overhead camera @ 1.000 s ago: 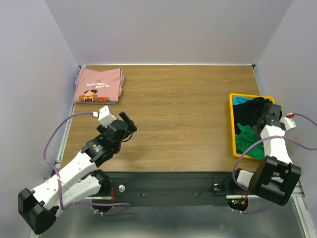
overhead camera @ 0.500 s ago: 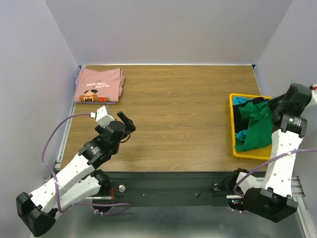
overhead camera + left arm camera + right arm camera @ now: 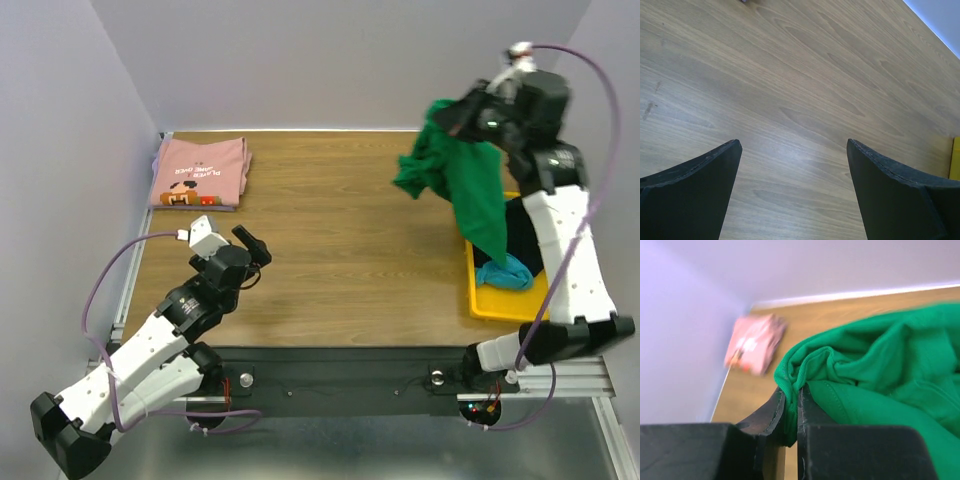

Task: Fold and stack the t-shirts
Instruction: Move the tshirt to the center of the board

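Left claw [image 3: 794,150] hangs over the table [image 3: 805,75], jaws wide apart, holding nothing. In the far left corner I count one pink t-shirt [image 3: 198,172], folded flat; I judge that one finished. Right of centre, one green t-shirt [image 3: 468,185] dangles bunched in the air, pinched by a fold in my right claw [image 3: 790,395], whose jaws are clamped on the cloth. It needs spreading, folding and stacking on the pink. Farthest right, one yellow tray [image 3: 505,313] holds one black garment [image 3: 525,235] and one teal garment [image 3: 503,272].
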You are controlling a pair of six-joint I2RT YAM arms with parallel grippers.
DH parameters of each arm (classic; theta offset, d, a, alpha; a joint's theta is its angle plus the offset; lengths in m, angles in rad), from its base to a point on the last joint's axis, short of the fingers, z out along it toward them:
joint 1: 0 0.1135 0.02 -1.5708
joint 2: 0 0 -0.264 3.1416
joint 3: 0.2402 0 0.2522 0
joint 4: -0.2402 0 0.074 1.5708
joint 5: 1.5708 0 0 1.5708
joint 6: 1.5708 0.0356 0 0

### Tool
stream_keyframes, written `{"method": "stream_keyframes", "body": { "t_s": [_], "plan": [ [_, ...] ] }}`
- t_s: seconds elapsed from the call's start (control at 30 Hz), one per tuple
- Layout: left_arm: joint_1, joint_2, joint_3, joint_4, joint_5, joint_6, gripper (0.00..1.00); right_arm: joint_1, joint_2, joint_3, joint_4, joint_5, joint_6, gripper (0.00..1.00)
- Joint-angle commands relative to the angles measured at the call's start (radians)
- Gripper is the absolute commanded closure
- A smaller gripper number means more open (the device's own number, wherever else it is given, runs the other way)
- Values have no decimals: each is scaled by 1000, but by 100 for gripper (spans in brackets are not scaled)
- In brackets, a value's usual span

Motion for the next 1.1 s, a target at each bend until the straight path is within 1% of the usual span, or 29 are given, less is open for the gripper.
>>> {"method": "stream_keyframes", "body": {
  "t_s": [0.0,0.07,0.1,0.17,0.2,0.23,0.27,0.3,0.33,0.37,0.4,0.43,0.47,0.5,0.53,0.57,0.6,0.63,0.67,0.73,0.77,0.8,0.87,0.9,0.93,0.97,1.0,1.03,1.07],
  "plan": [
    [-1,-25,32,-61,-67,-65,1,325,162,169,71,-46,-106,100],
    [1,-36,33,-84,-72,-85,1,428,234,240,72,-31,-163,100],
    [-1,-50,30,-101,-72,-110,2,503,297,266,72,-49,-172,100],
    [1,-71,27,-122,-76,-139,2,551,333,316,74,-84,-180,100],
    [-1,-77,27,-157,-85,-180,1,556,336,302,77,-72,-177,100],
    [1,-82,27,-181,-98,-208,1,559,325,278,78,-26,-165,100],
    [1,-85,30,-205,-104,-229,1,559,307,235,78,50,-147,100],
    [2,-90,35,-242,-112,-248,1,560,286,186,83,230,-142,100],
    [1,-90,36,-253,-115,-272,1,560,231,128,84,337,-142,99],
    [1,-91,35,-258,-115,-276,2,559,207,-25,86,427,-137,96],
    [2,-90,32,-256,-115,-280,2,559,180,-98,86,588,-128,95],
    [1,-88,30,-255,-110,-283,1,559,157,-190,87,644,-110,93],
    [1,-79,29,-253,-107,-283,2,554,114,-336,87,736,-97,81],
    [1,-73,29,-253,-102,-283,1,550,98,-418,93,774,-62,69],
    [1,-67,32,-254,-104,-285,2,550,85,-480,98,811,-45,54],
    [1,-62,33,-256,-101,-283,1,547,74,-531,98,845,-31,32],
    [1,-50,35,-259,-102,-283,1,539,65,-607,97,915,-4,25],
    [1,-44,35,-258,-105,-283,1,536,58,-629,97,946,5,19],
    [1,-38,33,-258,-107,-283,1,536,49,-649,95,965,13,10],
    [1,-19,27,-251,-110,-283,2,534,2,-680,92,936,28,0],
    [1,-12,24,-245,-110,-283,2,534,-20,-691,92,910,33,0],
    [1,1,17,-232,-110,-283,1,536,-64,-703,97,835,32,0],
    [4,15,6,-196,-109,-265,1,537,-103,-752,113,760,38,0],
    [5,34,-6,-131,-99,-250,1,548,-115,-769,127,712,30,0],
    [10,47,-10,-92,-90,-204,1,560,-127,-784,156,639,19,0],
    [19,63,-11,-54,-67,-182,1,583,-126,-802,167,620,13,0],
    [49,109,-10,13,-49,-167,1,635,-115,-804,173,618,10,0],
    [69,137,-5,47,-23,-141,1,663,-98,-803,173,633,25,0],
    [89,200,-2,83,41,-91,2,698,-66,-803,173,646,42,0]
  ]
}}
